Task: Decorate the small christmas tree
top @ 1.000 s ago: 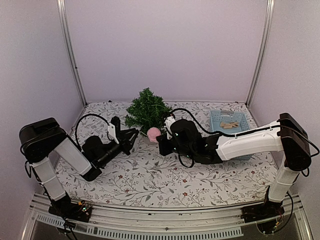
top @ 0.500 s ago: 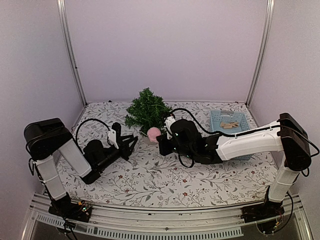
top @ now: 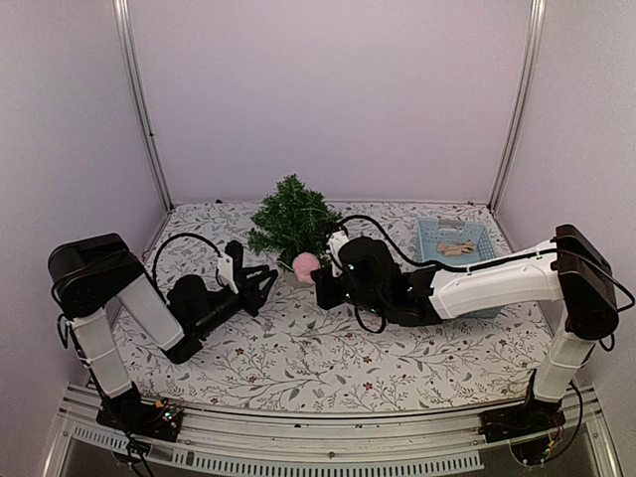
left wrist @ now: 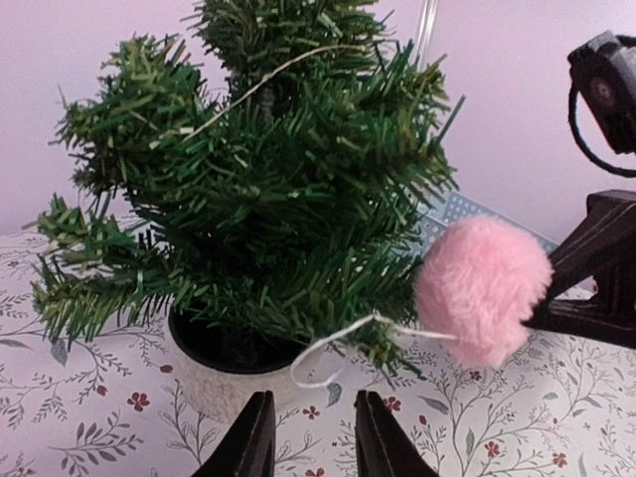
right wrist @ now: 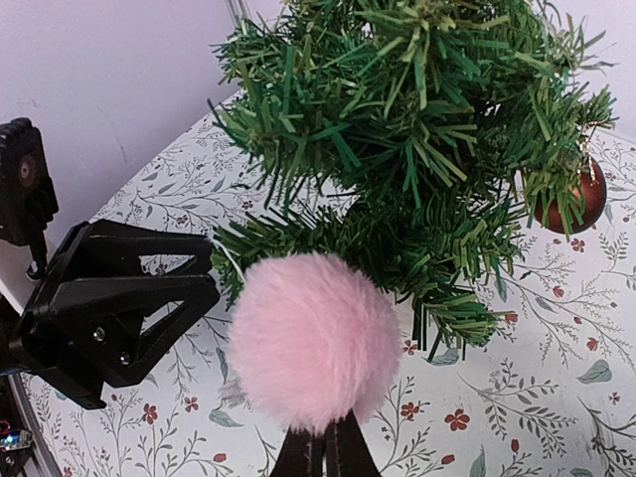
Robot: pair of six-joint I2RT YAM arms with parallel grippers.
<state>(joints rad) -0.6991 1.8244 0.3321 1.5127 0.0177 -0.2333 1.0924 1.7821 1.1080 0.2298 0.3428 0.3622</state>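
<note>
The small christmas tree stands at the back middle of the table in a white pot; it also shows in the left wrist view and the right wrist view. My right gripper is shut on a fluffy pink pompom and holds it against the tree's lower branches; the pompom is at the lower middle of the right wrist view. Its white loop hangs by a low branch. My left gripper is open and empty, just left of the pompom. A red bauble hangs on the tree.
A light blue basket with several ornaments stands at the back right. The table has a floral cloth. Metal frame posts stand at the back corners, and the walls are close on both sides.
My left gripper has moved down a little. The right arm and the pompom have not moved.
</note>
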